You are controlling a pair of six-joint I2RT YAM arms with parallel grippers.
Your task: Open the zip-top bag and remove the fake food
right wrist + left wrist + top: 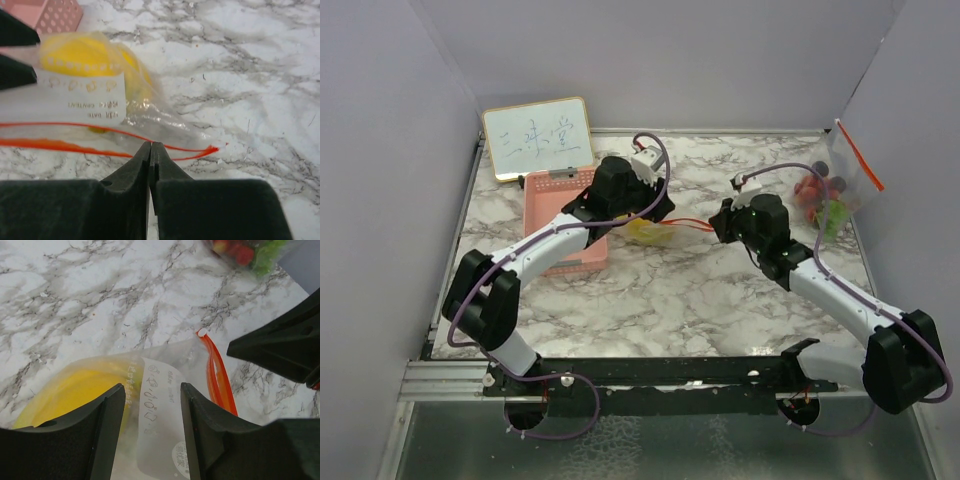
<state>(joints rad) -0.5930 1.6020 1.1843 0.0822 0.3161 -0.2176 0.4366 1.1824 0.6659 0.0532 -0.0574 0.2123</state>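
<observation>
The zip-top bag [655, 235] lies mid-table, clear with an orange zip strip [220, 380] and a white label [80, 95]. Yellow fake food [75, 390] shows through the film, also in the right wrist view [85, 57]. My left gripper [645, 222] is raised near the bag's mouth. Its jaws stand partly apart, and the labelled film fills the gap in the left wrist view [152, 400]. My right gripper [718, 228] is shut on the bag's lip, its tips [150, 146] right at the orange strip. That strip runs taut from the bag towards it.
A pink basket [565, 215] sits just left of the bag, under the left arm. A small whiteboard [538, 138] leans at the back left. A second clear bag [830, 190] with red, green and dark pieces rests against the right wall.
</observation>
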